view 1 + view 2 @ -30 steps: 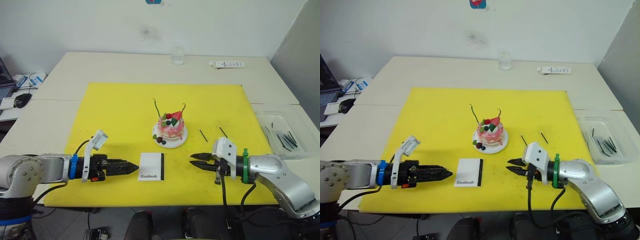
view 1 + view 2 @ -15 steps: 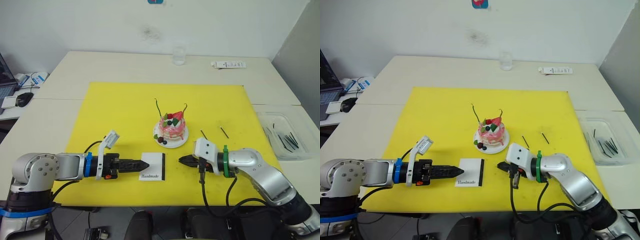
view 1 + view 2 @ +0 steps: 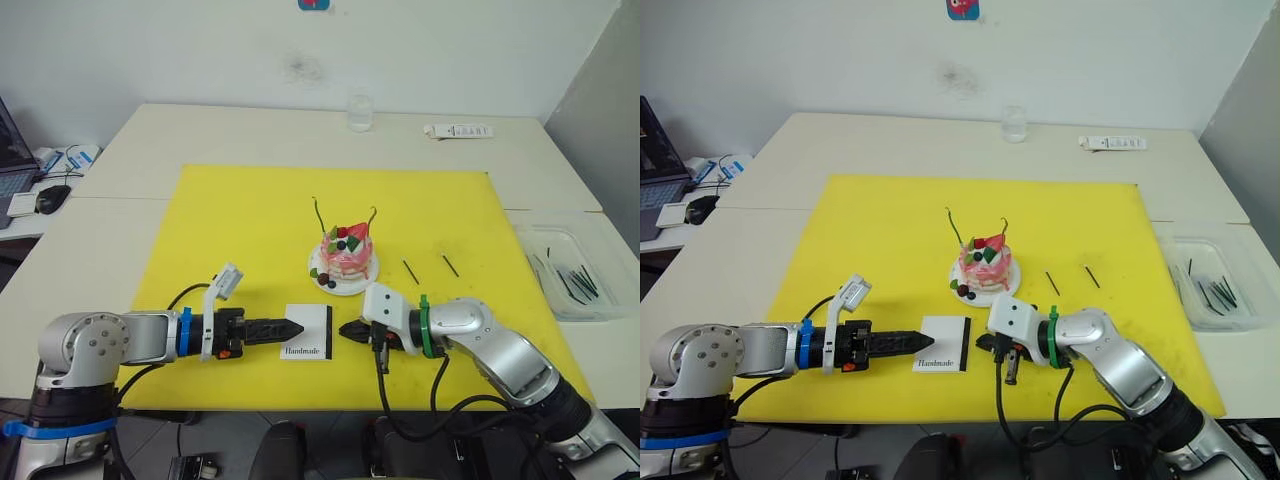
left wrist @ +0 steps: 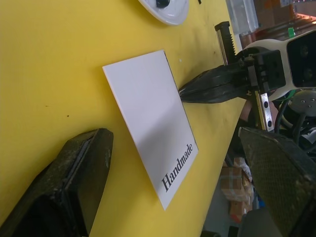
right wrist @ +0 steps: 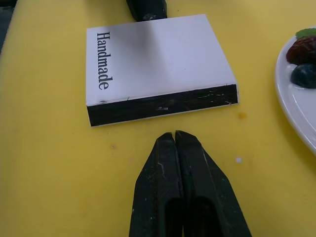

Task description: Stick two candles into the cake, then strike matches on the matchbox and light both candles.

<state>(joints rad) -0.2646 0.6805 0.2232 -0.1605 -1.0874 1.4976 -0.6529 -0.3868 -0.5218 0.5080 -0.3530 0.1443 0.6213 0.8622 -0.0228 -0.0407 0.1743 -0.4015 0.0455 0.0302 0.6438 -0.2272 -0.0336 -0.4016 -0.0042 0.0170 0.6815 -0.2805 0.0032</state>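
Note:
The white "Handmade" matchbox (image 3: 312,332) lies flat on the yellow mat, black strip toward my right gripper. My left gripper (image 3: 298,327) is open with its tips at the box's left edge. The box (image 4: 148,108) shows between the left fingers (image 4: 74,182). My right gripper (image 5: 174,134) is shut and empty, pointing at the black strip (image 5: 163,106) from a short gap away. The pink cake (image 3: 346,256) on its white plate stands just behind, with two thin candles (image 3: 318,213) (image 3: 372,216) upright in it. Two black matches (image 3: 408,271) (image 3: 450,265) lie to the cake's right.
The yellow mat (image 3: 230,220) covers the table's middle. A clear tray (image 3: 556,262) holding several black sticks sits off the mat at the right. A glass (image 3: 359,110) and a white flat object (image 3: 455,130) stand at the table's far edge.
Both grippers have moved inward along the mat's front to the matchbox. The right gripper's fingers, apart a second ago, are now together.

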